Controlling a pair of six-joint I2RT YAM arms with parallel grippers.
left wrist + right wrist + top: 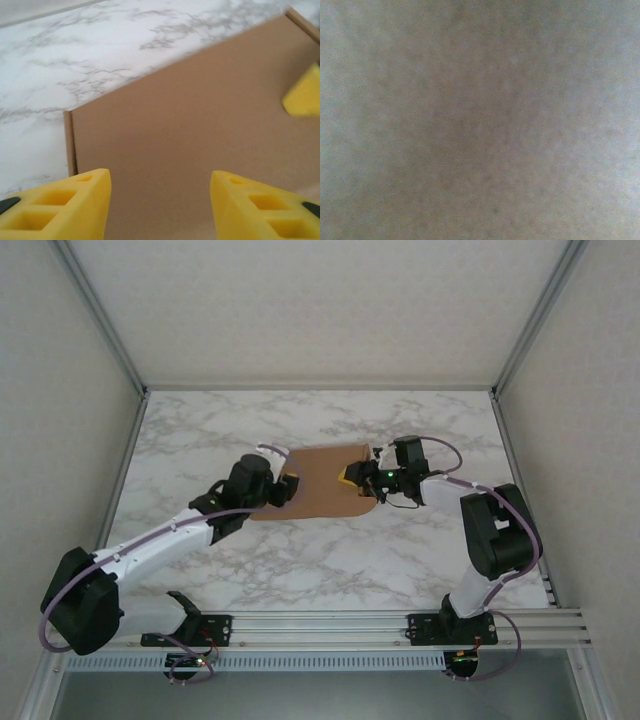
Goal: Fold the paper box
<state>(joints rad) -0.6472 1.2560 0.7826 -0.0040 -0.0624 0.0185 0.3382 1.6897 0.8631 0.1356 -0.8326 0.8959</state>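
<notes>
The paper box [320, 483] is a flat brown cardboard piece lying mid-table. Seen from the left wrist, its plain top face [200, 130] has a narrow folded edge [70, 145] at the left. My left gripper [287, 488] hovers over the box's left end, and its yellow fingers [75, 205] stand wide apart with nothing between them. My right gripper [354, 477] reaches in over the box's right end, and a yellow fingertip [303, 94] rests on the cardboard. Blurred brown cardboard [480, 120] sits very close to the right wrist camera and hides the fingers.
The box lies on a white marble tabletop [200, 440] with pale walls on three sides. A metal rail [400, 625] carrying both arm bases runs along the near edge. Bare marble surrounds the box.
</notes>
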